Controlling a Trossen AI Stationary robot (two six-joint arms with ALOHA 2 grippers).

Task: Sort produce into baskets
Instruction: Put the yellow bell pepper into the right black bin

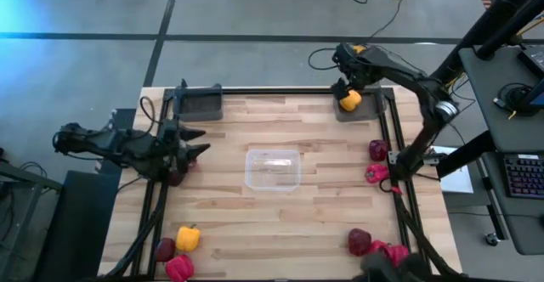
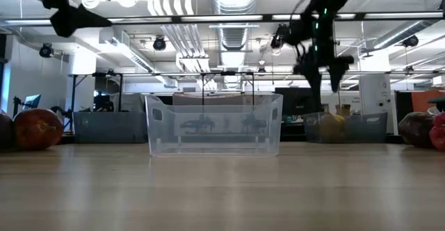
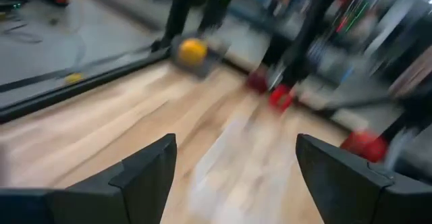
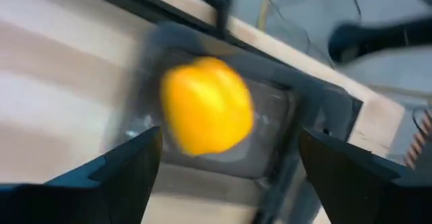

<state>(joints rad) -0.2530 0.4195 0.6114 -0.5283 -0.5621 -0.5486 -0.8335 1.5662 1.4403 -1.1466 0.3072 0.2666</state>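
Note:
A yellow bell pepper [image 1: 350, 101] lies in the dark grey tray [image 1: 371, 109] at the table's far right corner; it also shows in the right wrist view [image 4: 206, 106]. My right gripper [image 1: 344, 88] hangs open just above it, a finger on either side, touching nothing. My left gripper [image 1: 202, 142] is open and empty above the table's left side, pointing toward the clear container [image 1: 273, 169] at the centre. A second grey tray [image 1: 197, 102] stands at the far left. A dark red fruit [image 1: 176, 177] lies partly hidden under my left arm.
Red produce lies along the right edge [image 1: 378, 150] [image 1: 376, 173] and at the near right [image 1: 359, 241]. A yellow pepper [image 1: 188, 238], an apple [image 1: 165, 250] and a red pepper [image 1: 179, 267] lie near left. A black frame rims the table.

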